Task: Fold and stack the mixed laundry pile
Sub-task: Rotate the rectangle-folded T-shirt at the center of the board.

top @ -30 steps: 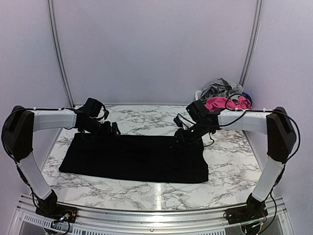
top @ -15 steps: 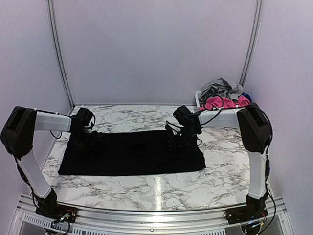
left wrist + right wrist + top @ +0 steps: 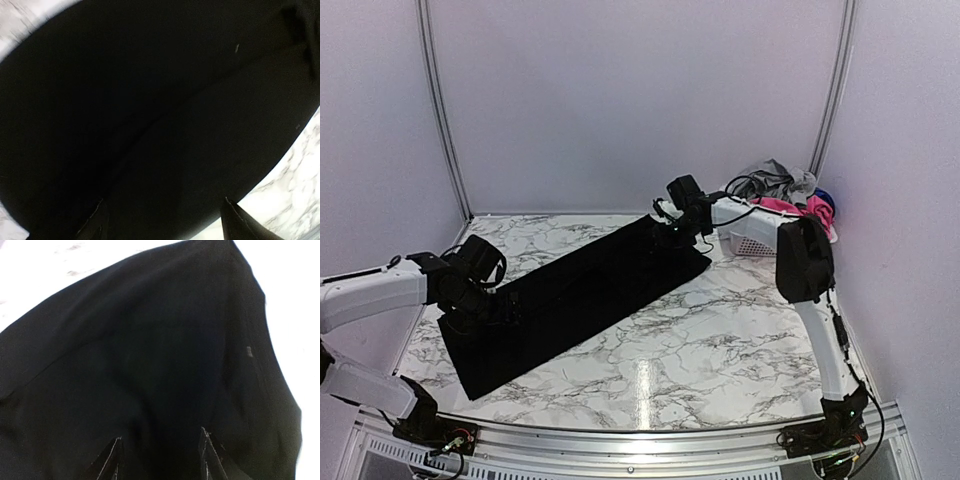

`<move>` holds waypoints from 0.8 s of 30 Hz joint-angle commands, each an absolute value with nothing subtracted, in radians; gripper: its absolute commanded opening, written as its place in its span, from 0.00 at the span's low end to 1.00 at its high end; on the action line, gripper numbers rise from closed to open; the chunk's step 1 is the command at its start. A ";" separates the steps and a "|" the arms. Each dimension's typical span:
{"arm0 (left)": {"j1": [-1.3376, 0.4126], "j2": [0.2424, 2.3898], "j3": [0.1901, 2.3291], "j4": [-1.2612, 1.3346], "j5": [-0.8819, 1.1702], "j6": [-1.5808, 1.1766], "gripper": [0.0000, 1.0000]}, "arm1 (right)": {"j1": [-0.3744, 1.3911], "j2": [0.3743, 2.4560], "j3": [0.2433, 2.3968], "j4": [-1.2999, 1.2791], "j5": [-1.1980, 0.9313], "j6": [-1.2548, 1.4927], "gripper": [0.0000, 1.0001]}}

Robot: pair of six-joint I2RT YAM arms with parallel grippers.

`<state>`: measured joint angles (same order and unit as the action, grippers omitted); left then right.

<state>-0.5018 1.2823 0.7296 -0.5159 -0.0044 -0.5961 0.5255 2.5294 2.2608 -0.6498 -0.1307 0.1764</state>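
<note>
Top external view: the black cloth [image 3: 575,300] lies flat on the marble desk [image 3: 720,330] as a long strip set diagonally. Its far end stops just beside the white lattice basket [image 3: 752,243]. Its near end lies well apart from the basket, on the left arm's side. The rest of the mixed laundry pile [image 3: 800,188] sits in the basket: grey trousers [image 3: 775,178] on top at the back, a bright pink piece [image 3: 790,208] in front of them, and a dark blue piece [image 3: 826,200] at the basket's right edge.

The right hand [image 3: 673,234] is over the end of the cloth nearest the basket, just beside the basket's left wall. In the right wrist view its fingers [image 3: 111,462] are spread, with a clear gap between the tips. Black fabric fills that gap. Whether the fingers touch the fabric cannot be determined.

The left hand [image 3: 503,306] is over the end of the cloth farthest from the basket, near the cloth's far long edge. In the left wrist view its fingers [image 3: 242,227] stand wide apart, tips pointing at the fabric. The cloth covers nearly the whole view, with marble showing only at the corners. Whether these fingers press on the cloth cannot be determined.
</note>
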 commanded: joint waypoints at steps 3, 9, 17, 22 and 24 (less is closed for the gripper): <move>-0.486 1.339 0.919 -0.714 -0.251 -0.468 0.72 | 0.573 2.246 2.011 -0.550 -0.248 0.244 0.47; -0.485 1.600 1.077 -0.786 -0.426 -0.367 0.49 | 0.682 2.287 1.965 -0.567 -0.302 0.294 0.44; -0.487 1.827 1.107 -0.797 -0.465 -0.305 0.23 | 0.709 2.386 1.936 -0.586 -0.284 0.345 0.40; -0.554 1.854 1.034 -0.737 -0.329 -0.274 0.11 | 0.651 2.411 1.864 -0.583 -0.259 0.313 0.40; -0.610 1.860 1.010 -0.728 -0.279 -0.280 0.09 | 0.610 2.422 1.853 -0.587 -0.251 0.289 0.39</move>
<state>-0.5251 1.8301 1.0794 -0.7219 -0.4278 -0.3008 0.6899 2.3871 1.9049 -0.5335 -0.3145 0.3164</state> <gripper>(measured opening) 0.109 0.396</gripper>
